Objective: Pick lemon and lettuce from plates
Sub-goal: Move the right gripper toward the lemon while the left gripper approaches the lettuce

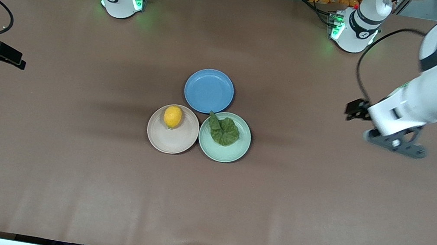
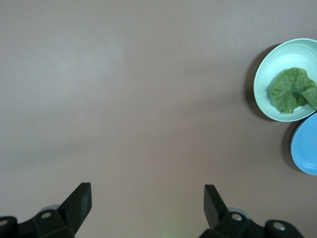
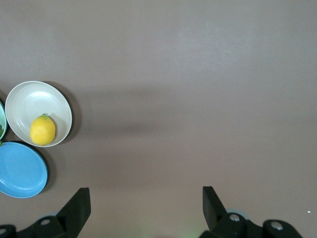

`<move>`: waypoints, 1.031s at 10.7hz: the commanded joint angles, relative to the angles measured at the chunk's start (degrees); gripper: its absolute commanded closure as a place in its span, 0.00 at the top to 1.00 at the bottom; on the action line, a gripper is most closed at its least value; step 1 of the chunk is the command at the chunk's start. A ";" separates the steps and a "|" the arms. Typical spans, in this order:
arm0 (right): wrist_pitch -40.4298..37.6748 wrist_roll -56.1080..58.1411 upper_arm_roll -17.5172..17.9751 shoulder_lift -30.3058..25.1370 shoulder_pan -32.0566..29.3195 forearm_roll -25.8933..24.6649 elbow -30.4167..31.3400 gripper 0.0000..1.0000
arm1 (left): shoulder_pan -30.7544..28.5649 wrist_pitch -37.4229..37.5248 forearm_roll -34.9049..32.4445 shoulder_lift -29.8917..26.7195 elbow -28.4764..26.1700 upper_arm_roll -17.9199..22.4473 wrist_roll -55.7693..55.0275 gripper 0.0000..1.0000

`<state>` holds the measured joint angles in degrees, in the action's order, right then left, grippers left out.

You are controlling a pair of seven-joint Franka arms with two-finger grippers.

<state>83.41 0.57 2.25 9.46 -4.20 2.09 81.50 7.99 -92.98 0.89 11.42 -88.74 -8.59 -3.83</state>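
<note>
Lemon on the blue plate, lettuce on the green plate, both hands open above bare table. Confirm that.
One thing is wrong: the lemon lies on the beige plate, not the blue plate, which holds nothing; the front view shows this. The rest stands: the lettuce is on the green plate, and the left hand and right hand are open above bare table.
</note>
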 commanded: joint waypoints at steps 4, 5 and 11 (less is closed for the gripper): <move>7.97 -8.80 0.56 -0.31 8.04 0.90 7.51 1.00 | 5.62 -13.35 5.00 8.86 1.64 0.33 -13.21 1.00; 10.17 -12.66 0.56 -0.14 10.15 0.90 9.36 1.00 | 6.59 -16.59 5.09 10.36 1.64 0.33 -15.39 1.00; 17.46 -22.80 0.56 3.55 19.13 1.08 14.19 1.00 | 16.33 -38.82 4.82 22.22 1.72 0.59 -25.94 1.00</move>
<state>96.64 -19.35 3.14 12.88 12.99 2.45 92.83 20.01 -125.81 4.69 29.31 -88.57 -8.78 -25.31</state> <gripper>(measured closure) 0.000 0.000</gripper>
